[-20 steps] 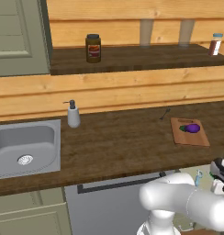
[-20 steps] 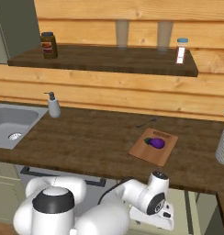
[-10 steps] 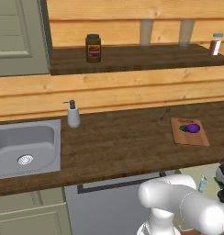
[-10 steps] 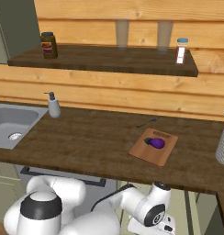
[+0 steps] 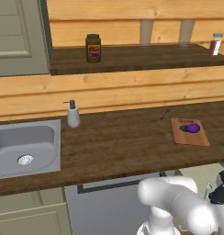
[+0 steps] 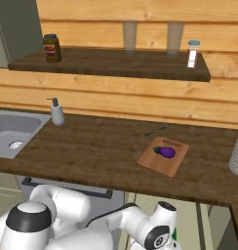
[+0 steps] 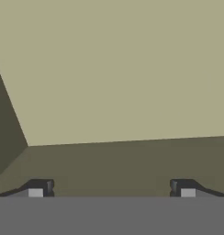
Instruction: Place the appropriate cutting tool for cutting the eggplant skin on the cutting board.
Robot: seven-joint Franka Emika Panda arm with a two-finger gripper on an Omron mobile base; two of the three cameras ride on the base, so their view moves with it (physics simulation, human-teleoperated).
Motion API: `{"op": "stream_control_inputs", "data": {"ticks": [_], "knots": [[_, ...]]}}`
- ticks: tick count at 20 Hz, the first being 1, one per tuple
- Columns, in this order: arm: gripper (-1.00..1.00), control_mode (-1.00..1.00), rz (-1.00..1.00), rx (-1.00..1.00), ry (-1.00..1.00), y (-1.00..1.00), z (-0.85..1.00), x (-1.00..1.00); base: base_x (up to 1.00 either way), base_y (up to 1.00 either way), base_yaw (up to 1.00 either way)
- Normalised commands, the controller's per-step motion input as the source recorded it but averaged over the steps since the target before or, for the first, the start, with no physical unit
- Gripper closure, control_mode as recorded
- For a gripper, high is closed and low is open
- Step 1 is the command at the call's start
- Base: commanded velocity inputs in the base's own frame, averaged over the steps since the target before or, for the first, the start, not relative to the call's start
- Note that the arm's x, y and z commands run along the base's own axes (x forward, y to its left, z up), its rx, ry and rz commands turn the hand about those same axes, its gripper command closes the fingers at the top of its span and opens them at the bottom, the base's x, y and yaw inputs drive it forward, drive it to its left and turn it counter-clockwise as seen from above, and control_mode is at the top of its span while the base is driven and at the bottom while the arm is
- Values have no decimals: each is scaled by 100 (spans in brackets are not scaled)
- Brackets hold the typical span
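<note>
The purple eggplant (image 5: 193, 128) (image 6: 166, 152) lies on the reddish-brown cutting board (image 5: 198, 139) (image 6: 151, 161) at the right of the dark wooden counter. Just behind the board's far corner a thin dark utensil (image 5: 165, 113) (image 6: 155, 131) rests on the counter. My arm is folded low, under the counter's front edge and well away from the board. In the hand view my gripper (image 7: 111, 188) is open with nothing between its fingertips (image 7: 36, 189), and it looks into the inside of an open drawer at close range.
A soap dispenser (image 5: 73, 114) (image 6: 56, 112) stands beside the grey sink (image 5: 48, 137) (image 6: 30, 122) at the left. The shelf above carries a brown jar (image 5: 92, 47) (image 6: 51, 47) and a spice bottle (image 5: 215, 44) (image 6: 192, 54). A pale jug (image 6: 237, 154) stands at the counter's right end.
The arm has sunk lower below the counter's edge, its wrist dropping toward the bottom of both base views. Nothing on the counter has moved.
</note>
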Motion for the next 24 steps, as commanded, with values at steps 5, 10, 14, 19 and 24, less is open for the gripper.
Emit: {"op": "stream_control_inputs", "data": {"ticks": [5, 10, 14, 19, 24], "knots": [[-100, -100, 0, 0, 10, 11, -1, -36, 0, 0, 0], [-100, -100, 0, 0, 4, 0, 2, -5, 0, 0, 0], [-100, -100, 0, 0, 0, -24, 34, 49, 0, 0, 0], [-100, -100, -2, 0, -3, -24, 15, 43, 0, 0, 0], [-100, -100, -4, 2, 0, -31, 0, 32, 0, 0, 0]]}}
